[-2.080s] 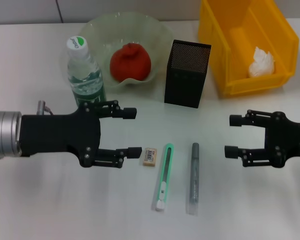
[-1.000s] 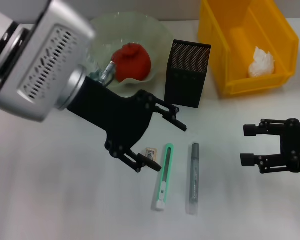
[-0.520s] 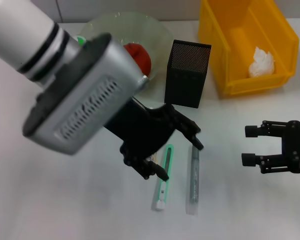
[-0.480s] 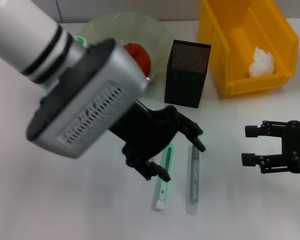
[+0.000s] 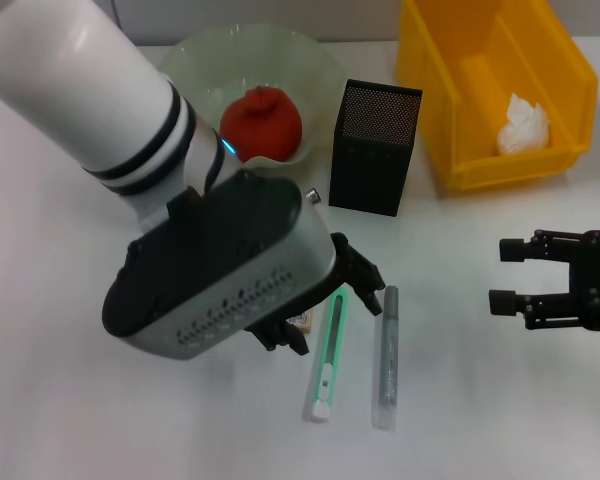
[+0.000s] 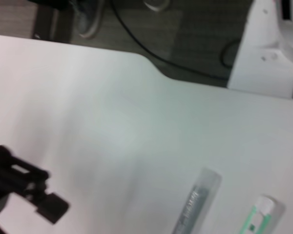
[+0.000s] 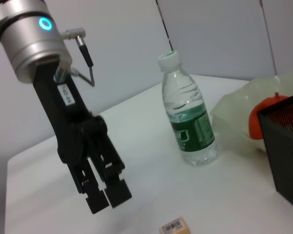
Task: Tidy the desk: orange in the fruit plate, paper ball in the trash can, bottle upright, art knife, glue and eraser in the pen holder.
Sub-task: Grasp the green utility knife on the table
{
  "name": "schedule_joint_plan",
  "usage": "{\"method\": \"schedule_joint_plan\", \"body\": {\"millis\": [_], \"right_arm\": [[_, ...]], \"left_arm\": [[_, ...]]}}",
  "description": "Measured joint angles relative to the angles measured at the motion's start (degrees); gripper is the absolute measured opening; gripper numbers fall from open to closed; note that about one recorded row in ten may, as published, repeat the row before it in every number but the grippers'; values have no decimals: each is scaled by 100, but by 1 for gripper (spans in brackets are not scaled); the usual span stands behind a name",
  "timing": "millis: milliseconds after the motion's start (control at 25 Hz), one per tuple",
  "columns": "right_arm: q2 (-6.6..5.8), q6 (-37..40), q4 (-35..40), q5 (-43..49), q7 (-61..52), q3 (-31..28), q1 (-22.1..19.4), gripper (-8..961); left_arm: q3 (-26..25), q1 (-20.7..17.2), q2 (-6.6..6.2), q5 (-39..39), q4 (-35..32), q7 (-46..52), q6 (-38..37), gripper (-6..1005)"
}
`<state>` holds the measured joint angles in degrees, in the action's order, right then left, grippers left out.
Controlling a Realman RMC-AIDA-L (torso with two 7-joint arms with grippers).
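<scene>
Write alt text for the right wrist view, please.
The left gripper hangs fingers-down just above the white desk, with the small beige eraser lying beside it, apart. Behind stand the upright bottle, the pale-green fruit plate holding the orange, and a corner of the black mesh pen holder.

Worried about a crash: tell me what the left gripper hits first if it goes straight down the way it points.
Probably the bare table, close beside the eraser. The left gripper points down with nothing under its tips, though depth is unclear.
</scene>
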<state>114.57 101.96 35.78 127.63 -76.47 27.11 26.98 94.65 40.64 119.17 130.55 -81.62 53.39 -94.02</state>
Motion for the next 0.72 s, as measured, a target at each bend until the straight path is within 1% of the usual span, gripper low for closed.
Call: {"method": "schedule_joint_plan", "body": {"millis": [80,200,360,400,520,600,640,720], "right_arm": [[-12,-2,2,-6,-4,-71,11,830],[-30,-2,-8,-11,-16,-222,18,830],[-33,2,-14,-16,20,-401,-8,829],[-28,14,-18,-20,47,-454,-23,829],[-24,19,-18,-23,47,-457,-26,829],[-27,0,-18,-24,59,-454,-26,829],[-27,0,-18,-24,59,-454,-26,829],[-27,0,-18,-15,62,-436,-27,829]], "left_arm": [[122,16,0,222,-43,-139,32,788],[178,63,0,347,13,-244,57,788],[263,237,0,540,158,-352,89,787],[295,336,0,640,215,-407,75,787],[358,400,0,701,234,-433,49,788],[580,438,0,761,214,-439,16,788],[580,438,0,761,214,-439,16,788],[742,440,0,790,180,-439,0,786]]}}
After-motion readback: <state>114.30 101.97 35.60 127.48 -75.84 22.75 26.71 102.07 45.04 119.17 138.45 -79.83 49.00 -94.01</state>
